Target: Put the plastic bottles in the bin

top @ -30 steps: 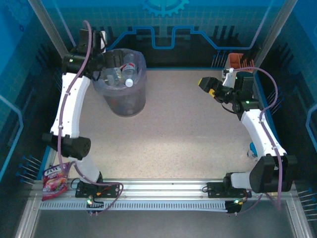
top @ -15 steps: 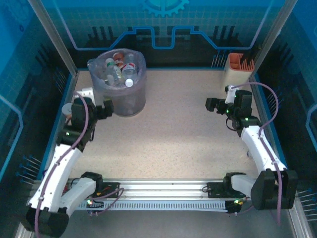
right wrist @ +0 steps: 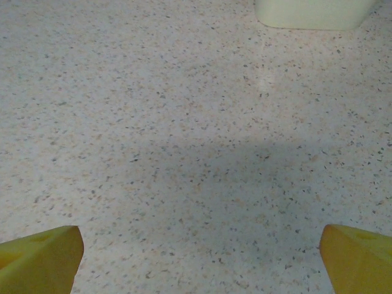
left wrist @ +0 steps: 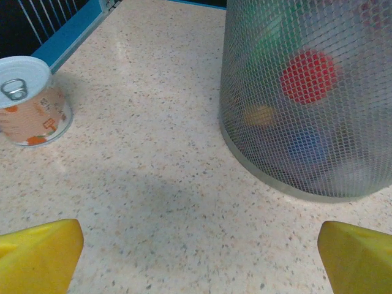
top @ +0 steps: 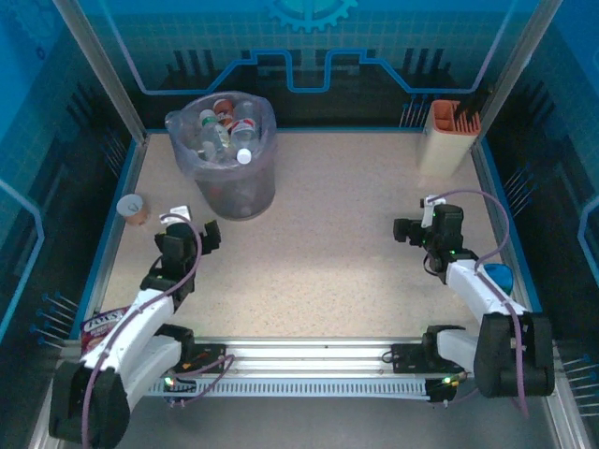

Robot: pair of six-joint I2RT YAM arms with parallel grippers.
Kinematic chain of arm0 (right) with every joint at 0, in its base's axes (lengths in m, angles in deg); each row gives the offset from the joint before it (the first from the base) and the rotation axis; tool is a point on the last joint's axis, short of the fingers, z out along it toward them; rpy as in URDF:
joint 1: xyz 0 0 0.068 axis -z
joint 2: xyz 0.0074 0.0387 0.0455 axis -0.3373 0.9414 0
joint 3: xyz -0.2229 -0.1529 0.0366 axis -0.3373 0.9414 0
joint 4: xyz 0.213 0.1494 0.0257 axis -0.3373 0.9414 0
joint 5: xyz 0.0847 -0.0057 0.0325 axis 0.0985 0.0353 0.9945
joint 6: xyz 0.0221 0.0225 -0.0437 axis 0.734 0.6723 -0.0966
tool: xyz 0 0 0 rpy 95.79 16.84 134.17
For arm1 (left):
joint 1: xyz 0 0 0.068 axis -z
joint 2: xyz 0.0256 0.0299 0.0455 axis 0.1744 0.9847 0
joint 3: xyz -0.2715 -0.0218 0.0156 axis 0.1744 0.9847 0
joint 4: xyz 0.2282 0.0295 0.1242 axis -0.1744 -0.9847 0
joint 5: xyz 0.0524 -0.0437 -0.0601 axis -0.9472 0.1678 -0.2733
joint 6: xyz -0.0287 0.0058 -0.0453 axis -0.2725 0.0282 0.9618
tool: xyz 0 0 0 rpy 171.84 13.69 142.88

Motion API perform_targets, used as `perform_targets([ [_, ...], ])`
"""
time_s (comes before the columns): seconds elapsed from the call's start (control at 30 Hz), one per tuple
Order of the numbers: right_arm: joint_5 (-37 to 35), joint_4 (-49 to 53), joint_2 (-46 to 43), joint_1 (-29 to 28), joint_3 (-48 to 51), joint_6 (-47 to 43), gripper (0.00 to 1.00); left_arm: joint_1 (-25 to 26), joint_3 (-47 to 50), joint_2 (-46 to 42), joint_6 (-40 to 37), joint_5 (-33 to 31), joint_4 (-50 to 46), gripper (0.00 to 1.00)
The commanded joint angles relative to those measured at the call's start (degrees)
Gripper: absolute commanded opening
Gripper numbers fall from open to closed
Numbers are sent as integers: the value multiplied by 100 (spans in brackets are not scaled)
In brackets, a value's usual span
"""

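The round grey mesh bin (top: pixel 257 192) with its clear bag liner stands at the back left of the table. Several plastic bottles (top: pixel 227 131) lie inside it, caps up. In the left wrist view the bin's mesh wall (left wrist: pixel 343 159) rises at the upper right, and a red cap and other bottle shapes (left wrist: pixel 309 76) show through it. My left gripper (top: pixel 192 234) hangs low in front of the bin, open and empty, its yellow fingertips (left wrist: pixel 40 257) wide apart over bare table. My right gripper (top: pixel 402 229) is open and empty over the right side of the table.
A small cup with a pull-tab lid (left wrist: pixel 27 101) stands left of the bin near the blue edge (top: pixel 134 208). A cream-and-orange holder (top: pixel 447 136) stands at the back right, its base (right wrist: pixel 315 13) ahead of my right gripper. A red snack packet (top: pixel 103 327) lies at the near left.
My left arm has dropped from the bin's rim and folded back toward the near edge. The right arm has also pulled back and lowered. Both grippers stay open.
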Motion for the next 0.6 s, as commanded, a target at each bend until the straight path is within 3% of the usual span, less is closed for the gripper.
perform_targets([
  [0.0,-128,-1317,295,75,221,-138,100,-125,155,608,-333,-91,1707,99],
  [0.23,46,-2688,1078,58,308,-233,100,-435,132,2039,-647,299,3293,99],
  [0.4,207,-3040,1458,67,138,-119,100,-713,35,2834,-518,742,3983,99],
  [0.47,295,-3726,1719,47,296,-79,100,-726,0,3156,-496,866,4292,99],
  [0.57,133,-3776,1778,-148,326,-316,100,-672,-163,3391,-603,958,4215,99],
])
